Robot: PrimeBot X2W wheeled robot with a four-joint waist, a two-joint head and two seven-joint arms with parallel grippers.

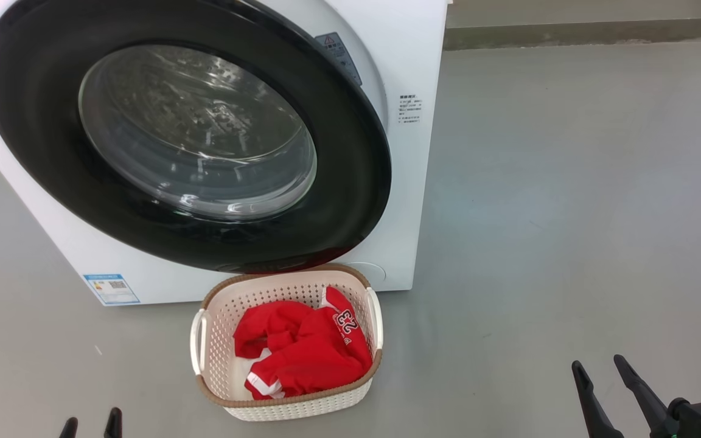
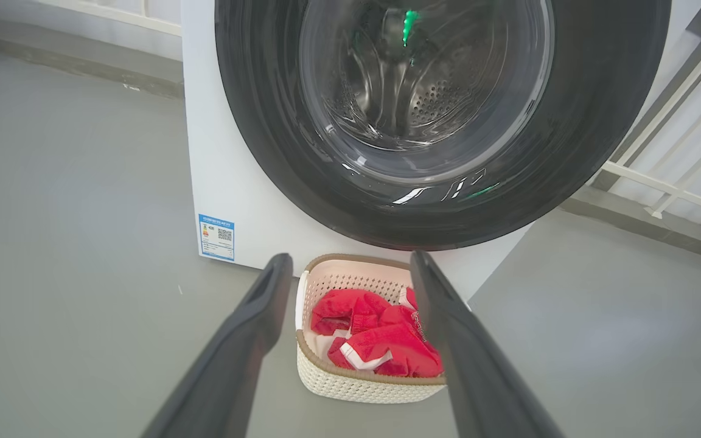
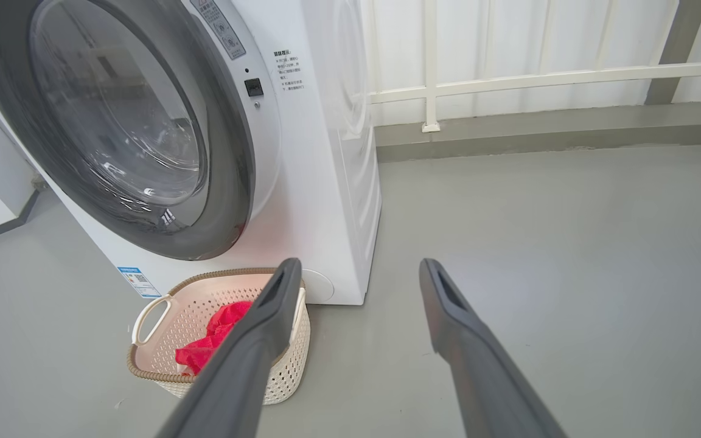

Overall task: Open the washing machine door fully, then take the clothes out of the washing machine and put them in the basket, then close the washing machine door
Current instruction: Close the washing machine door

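The basket [image 1: 302, 410] is set on the grey floor [image 1: 569, 213], just in front of the washing machine [image 1: 411, 201] and below the lower edge of the washing machine door [image 1: 192, 134]. The clothes [image 1: 308, 350] are contained in the basket: red garments with white trim, bunched toward its right and near sides, with the white number 23 turned upward near the right handle. A patch of the basket's pale bottom is left bare at its left near corner.

The door is seen drawn across the drum opening. A warning sticker and a small dark latch slot on the machine's front are exposed beside its right edge, so whether it is latched cannot be told. Through the glass, the perforated steel drum [image 2: 429, 103] is seen.

The left gripper [image 1: 92, 420] is held spread apart over the floor, with nothing between its fingers. The right gripper [image 1: 598, 362] is likewise parted and empty, well to the right of the basket.
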